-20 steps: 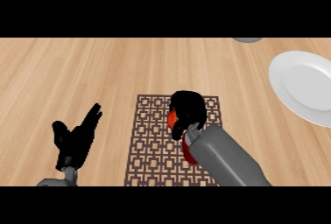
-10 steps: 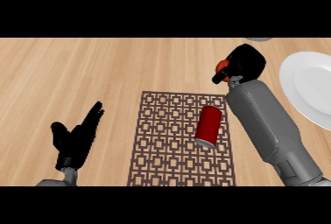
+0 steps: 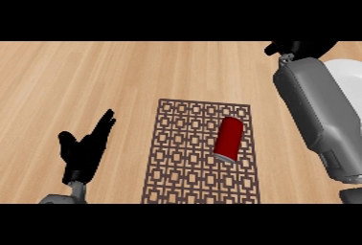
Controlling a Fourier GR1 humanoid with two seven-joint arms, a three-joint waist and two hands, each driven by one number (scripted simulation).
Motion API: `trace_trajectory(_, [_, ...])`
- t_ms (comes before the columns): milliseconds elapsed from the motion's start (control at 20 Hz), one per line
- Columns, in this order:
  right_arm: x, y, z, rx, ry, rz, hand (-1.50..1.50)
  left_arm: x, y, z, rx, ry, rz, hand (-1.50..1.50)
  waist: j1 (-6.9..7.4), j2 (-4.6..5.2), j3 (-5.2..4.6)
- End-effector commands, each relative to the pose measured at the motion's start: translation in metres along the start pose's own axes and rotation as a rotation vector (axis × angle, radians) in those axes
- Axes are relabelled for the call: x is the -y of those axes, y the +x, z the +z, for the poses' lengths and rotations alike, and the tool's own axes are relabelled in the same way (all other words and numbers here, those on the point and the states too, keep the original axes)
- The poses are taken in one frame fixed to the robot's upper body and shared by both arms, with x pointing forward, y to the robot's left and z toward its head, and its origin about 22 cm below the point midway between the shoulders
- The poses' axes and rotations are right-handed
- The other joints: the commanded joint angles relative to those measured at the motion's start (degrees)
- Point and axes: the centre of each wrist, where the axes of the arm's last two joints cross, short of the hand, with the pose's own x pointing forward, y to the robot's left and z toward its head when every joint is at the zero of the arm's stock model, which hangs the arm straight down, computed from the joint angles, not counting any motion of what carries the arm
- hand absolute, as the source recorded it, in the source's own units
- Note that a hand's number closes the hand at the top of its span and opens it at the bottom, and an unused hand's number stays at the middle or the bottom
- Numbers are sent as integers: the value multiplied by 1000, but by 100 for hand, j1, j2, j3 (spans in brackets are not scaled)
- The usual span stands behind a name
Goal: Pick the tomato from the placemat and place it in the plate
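Pale wooden surface (image 3: 106, 72) carrying a brown lattice-patterned placemat (image 3: 184, 158) with a red cylindrical can (image 3: 229, 139); left hand (image 3: 84, 148) open-fingered; right hand (image 3: 297, 47), finger state indiscernible, beside round white plate (image 3: 346, 76).

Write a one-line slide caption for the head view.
Right arm stretches toward the white plate; a red can lies on the placemat.

The worktop (image 3: 84, 76) was pale wood grain, the placemat (image 3: 187, 158) a brown lattice, the can (image 3: 229, 139) red, the plate (image 3: 345, 72) white.
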Motion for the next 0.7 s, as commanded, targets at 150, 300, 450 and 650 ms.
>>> trace_trajectory(150, [1,-12,-23,-292,-208,-232,150,11,-13,3,-57,-6,27,0,-81,4,-19])
trace_trajectory(300, [3,-23,-35,-298,-276,-316,150,2,-5,-1,-46,-5,19,0,-147,2,-12])
trace_trajectory(450, [-7,-49,-47,-323,-345,-278,150,-2,-12,2,-66,21,23,0,-270,-58,-23])
trace_trajectory(650, [-25,-89,-58,-337,-417,-203,150,5,-17,5,-73,15,32,0,-263,-55,-22])
